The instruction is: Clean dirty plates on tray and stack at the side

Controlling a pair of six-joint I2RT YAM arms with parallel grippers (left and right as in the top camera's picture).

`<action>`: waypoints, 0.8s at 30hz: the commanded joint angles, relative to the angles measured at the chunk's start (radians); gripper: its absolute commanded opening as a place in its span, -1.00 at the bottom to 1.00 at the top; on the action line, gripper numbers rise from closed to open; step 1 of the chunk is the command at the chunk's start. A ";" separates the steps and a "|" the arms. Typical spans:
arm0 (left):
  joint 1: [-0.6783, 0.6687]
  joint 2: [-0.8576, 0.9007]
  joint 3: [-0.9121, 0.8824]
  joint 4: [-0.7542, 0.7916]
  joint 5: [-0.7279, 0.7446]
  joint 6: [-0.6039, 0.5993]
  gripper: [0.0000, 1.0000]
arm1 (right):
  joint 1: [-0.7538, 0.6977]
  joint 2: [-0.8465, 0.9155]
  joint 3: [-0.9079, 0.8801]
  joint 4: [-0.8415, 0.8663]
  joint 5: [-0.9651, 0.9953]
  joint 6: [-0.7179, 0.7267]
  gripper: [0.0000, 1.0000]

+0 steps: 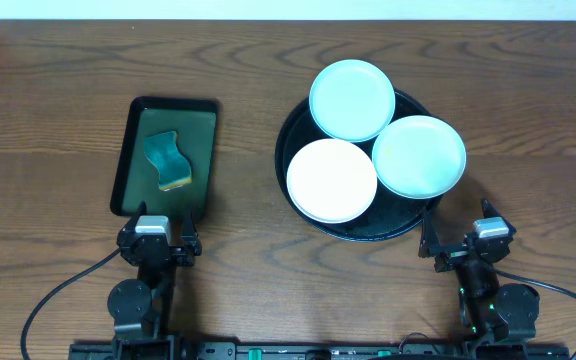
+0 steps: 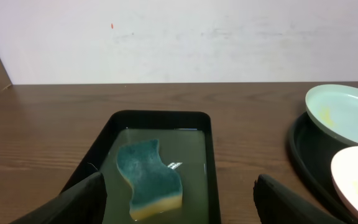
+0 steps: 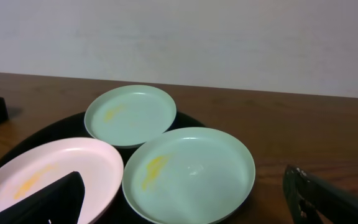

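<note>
plates (image 1: 419, 155), three of them, crowd together on the round black tray (image 1: 368, 232) at the right of the table (image 1: 248, 100). the white plate (image 1: 332, 180) lies nearest me. the far plate (image 1: 352, 99) and the right-hand plate hang a little past the tray's rim, because three don't fit flat inside it. their rims touch or overlap; i can't tell which. from the right wrist view each one carries yellowish smears (image 3: 154, 167), so i judge none is cleaned yet, and nothing is stacked at the side.

right gripper (image 1: 458, 232) hangs just off the tray's near edge, jaws spread wide, nothing between them, aimed at the plates. i read that as the arm meant to steady or lift a plate.

off to the left, well apart from the round tray, sits the small rectangular tray (image 1: 123, 170) with the teal-and-yellow sponge (image 2: 149, 180) lying in it. what looks like shallow liquid surrounds the sponge, likely kept there so it stays wet for wiping.

left gripper (image 1: 161, 228) waits at that tray's near end, released and empty, lined up on the sponge. my guess is the first move is to go down and pinch the sponge, then carry it across.
</note>
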 commanded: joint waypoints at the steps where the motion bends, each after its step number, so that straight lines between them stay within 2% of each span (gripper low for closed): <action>1: -0.003 -0.007 -0.013 -0.042 0.002 0.010 0.53 | -0.010 -0.004 -0.002 -0.004 0.009 -0.011 0.99; 6: -0.003 -0.007 -0.013 -0.037 -0.024 0.029 0.53 | -0.010 -0.004 -0.002 -0.004 0.009 -0.011 0.98; 10: -0.003 -0.007 -0.013 0.005 0.254 -0.187 0.53 | -0.010 -0.004 -0.002 -0.004 0.009 -0.011 0.98; 12: -0.003 -0.007 -0.013 0.055 0.348 -0.201 0.53 | -0.010 -0.004 -0.002 -0.004 0.009 -0.011 0.99; 15: -0.003 -0.007 -0.013 0.140 0.333 -0.199 0.53 | -0.010 -0.004 -0.002 -0.004 0.009 -0.011 0.99; 20: -0.002 -0.007 -0.012 0.472 0.417 -0.201 0.53 | -0.010 -0.004 -0.002 -0.004 0.009 -0.011 0.99; 22: -0.002 -0.005 0.004 0.568 0.367 -0.200 0.53 | -0.010 -0.004 -0.002 -0.004 0.009 -0.011 0.99; 24: -0.002 0.007 0.047 0.573 0.292 -0.190 0.53 | -0.010 -0.004 -0.002 -0.004 0.009 -0.011 0.99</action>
